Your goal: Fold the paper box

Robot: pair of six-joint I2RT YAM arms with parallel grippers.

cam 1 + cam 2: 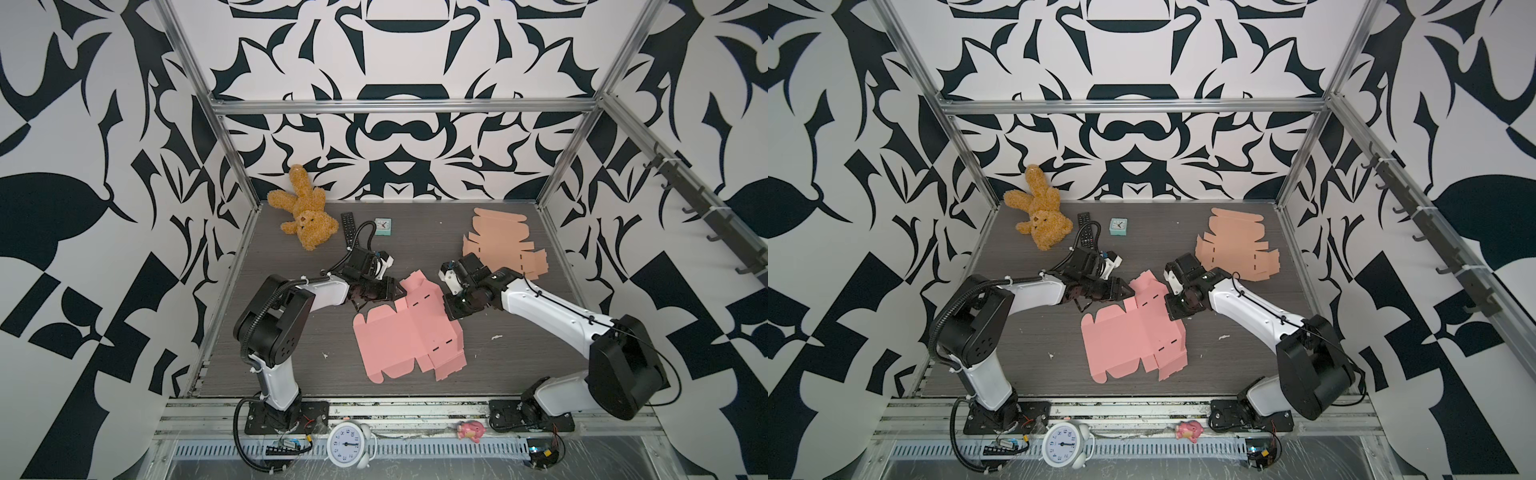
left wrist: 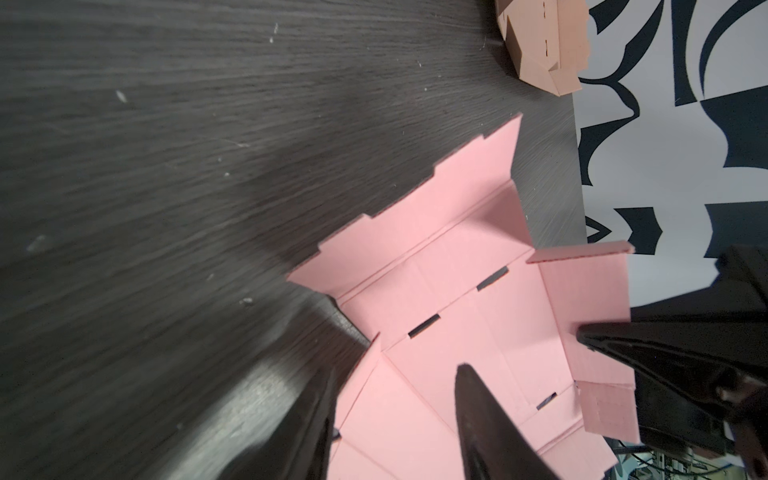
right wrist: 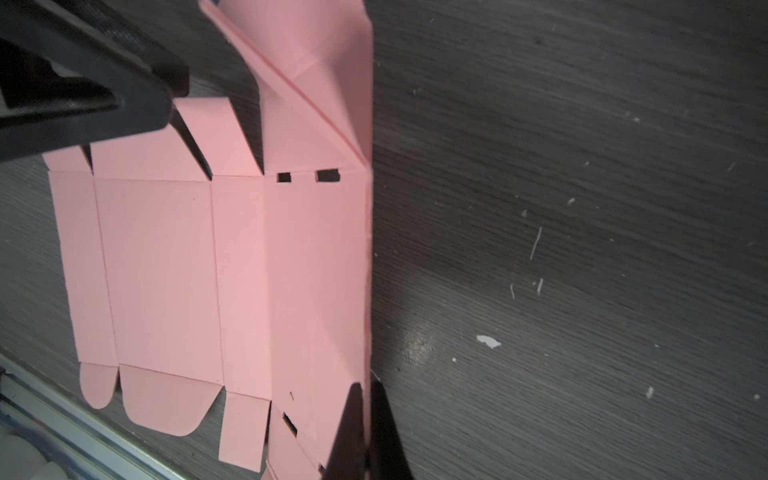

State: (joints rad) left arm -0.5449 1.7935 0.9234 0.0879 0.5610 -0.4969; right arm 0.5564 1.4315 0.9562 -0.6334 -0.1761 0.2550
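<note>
The pink paper box (image 1: 399, 332) (image 1: 1125, 336) lies mostly flat in the middle of the dark table, its far end flaps and right side wall raised. My left gripper (image 1: 388, 291) (image 1: 1121, 291) is at the box's far left corner. In the left wrist view it (image 2: 397, 370) is open, its fingers straddling a pink flap (image 2: 415, 415). My right gripper (image 1: 451, 311) (image 1: 1173, 311) is shut on the box's upright right wall. The right wrist view shows the wall's thin pink edge (image 3: 368, 291) pinched between this gripper's (image 3: 368, 399) fingertips.
A flat tan box blank (image 1: 503, 245) lies at the back right. A teddy bear (image 1: 303, 216), a remote (image 1: 348, 226) and a small teal clock (image 1: 383, 226) sit at the back left. A white alarm clock (image 1: 347, 444) and a pink toy (image 1: 469, 430) rest on the front rail.
</note>
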